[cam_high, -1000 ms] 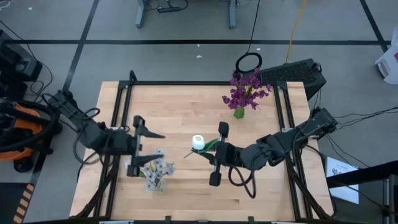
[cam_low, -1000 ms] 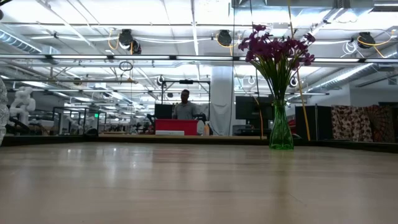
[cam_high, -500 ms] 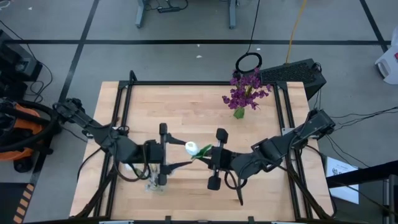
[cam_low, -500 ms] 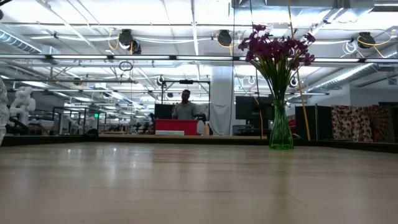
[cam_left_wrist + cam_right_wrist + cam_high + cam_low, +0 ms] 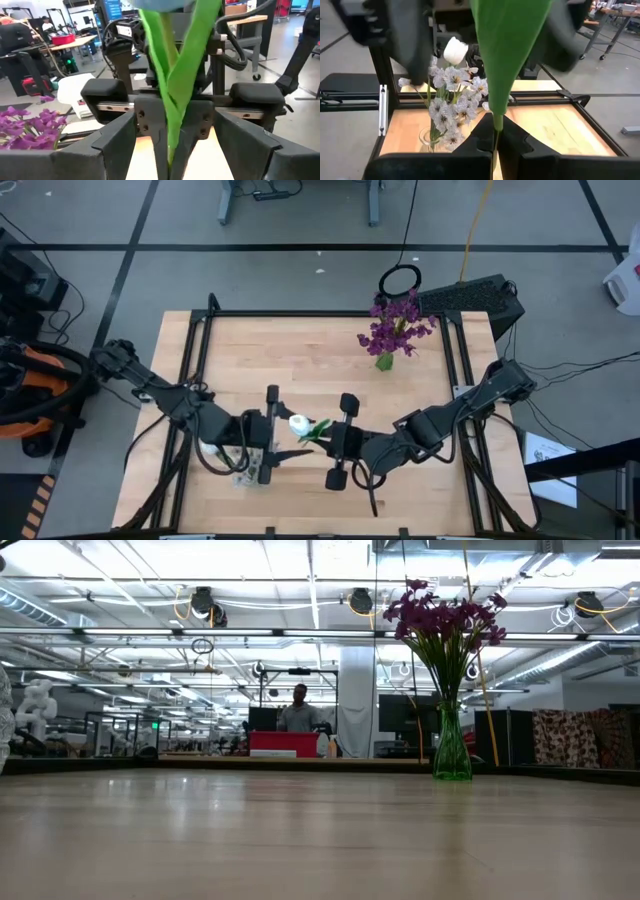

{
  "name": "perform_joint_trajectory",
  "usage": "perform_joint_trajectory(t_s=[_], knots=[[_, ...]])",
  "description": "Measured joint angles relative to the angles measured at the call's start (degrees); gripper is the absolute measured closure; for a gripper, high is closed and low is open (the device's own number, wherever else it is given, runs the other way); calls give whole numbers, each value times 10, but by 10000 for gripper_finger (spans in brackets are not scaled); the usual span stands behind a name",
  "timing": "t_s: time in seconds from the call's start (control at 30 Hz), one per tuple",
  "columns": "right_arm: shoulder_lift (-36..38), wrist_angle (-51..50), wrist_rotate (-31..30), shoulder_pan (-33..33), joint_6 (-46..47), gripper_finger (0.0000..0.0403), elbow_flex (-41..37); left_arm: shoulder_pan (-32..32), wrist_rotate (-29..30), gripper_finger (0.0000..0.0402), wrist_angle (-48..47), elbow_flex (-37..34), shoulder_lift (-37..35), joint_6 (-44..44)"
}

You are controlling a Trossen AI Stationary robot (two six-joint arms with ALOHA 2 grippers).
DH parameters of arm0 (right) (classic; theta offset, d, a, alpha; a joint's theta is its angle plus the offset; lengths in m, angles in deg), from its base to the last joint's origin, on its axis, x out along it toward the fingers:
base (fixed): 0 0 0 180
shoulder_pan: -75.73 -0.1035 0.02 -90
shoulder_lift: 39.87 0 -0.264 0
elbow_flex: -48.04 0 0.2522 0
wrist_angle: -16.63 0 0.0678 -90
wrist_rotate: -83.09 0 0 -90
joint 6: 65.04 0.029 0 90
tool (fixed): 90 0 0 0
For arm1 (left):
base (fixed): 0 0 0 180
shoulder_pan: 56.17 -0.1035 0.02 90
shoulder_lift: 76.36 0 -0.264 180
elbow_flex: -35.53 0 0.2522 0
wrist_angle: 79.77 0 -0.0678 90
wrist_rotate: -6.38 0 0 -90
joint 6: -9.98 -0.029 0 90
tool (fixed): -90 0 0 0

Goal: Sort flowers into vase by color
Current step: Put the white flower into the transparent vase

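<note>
Handoff of white tulip (image 5: pixel 298 424) underway, mid-table. Right gripper (image 5: pixel 335 443) clamped shut on the green stem (image 5: pixel 495 131), bud pointed toward the left arm. Left gripper (image 5: pixel 272 442) spread wide, fingers either side of the stem just below the bud, not closed on it. Purple flowers (image 5: pixel 396 326) already standing in green vase (image 5: pixel 451 752) at the far edge, well apart from both grippers. Clear vase with pale blossoms (image 5: pixel 447 100) sat directly under the left gripper; probably the tulip's destination. Left to do: transfer, insertion. Mostly bare table (image 5: pixel 300 360) beyond both grippers; tight only between the arms.
</note>
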Motion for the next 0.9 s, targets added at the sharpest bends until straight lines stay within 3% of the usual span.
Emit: perform_joint_trajectory(t_s=[0.47,0.73,0.9], knots=[[0,-1,0,0,0,402,0,-16,0,137,-1,0,15,14],[0,-1,0,0,-2,402,0,-33,-35,138,-3,-1,23,30],[0,-5,0,0,-5,402,0,-33,-35,168,-5,-1,22,30]])
